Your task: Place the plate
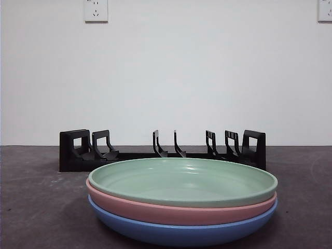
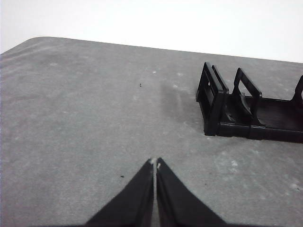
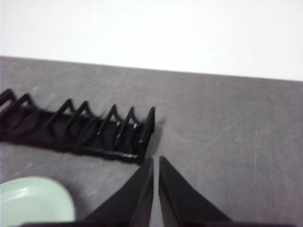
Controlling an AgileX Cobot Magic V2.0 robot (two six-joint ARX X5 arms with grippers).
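Note:
Three plates are stacked at the front of the table: a green plate point(image 1: 181, 181) on top, a pink plate point(image 1: 176, 211) under it and a blue plate point(image 1: 181, 231) at the bottom. Behind the stack stands an empty black dish rack point(image 1: 161, 150). My left gripper point(image 2: 155, 163) is shut and empty over bare table, off one end of the rack point(image 2: 251, 111). My right gripper point(image 3: 156, 161) is shut and empty too, near the rack's other end point(image 3: 80, 127), with the green plate's edge point(image 3: 33, 198) beside it. Neither arm shows in the front view.
The dark grey table point(image 1: 41, 207) runs back to a white wall with a power socket point(image 1: 96, 10) high at the left and another socket point(image 1: 324, 10) at the right edge.

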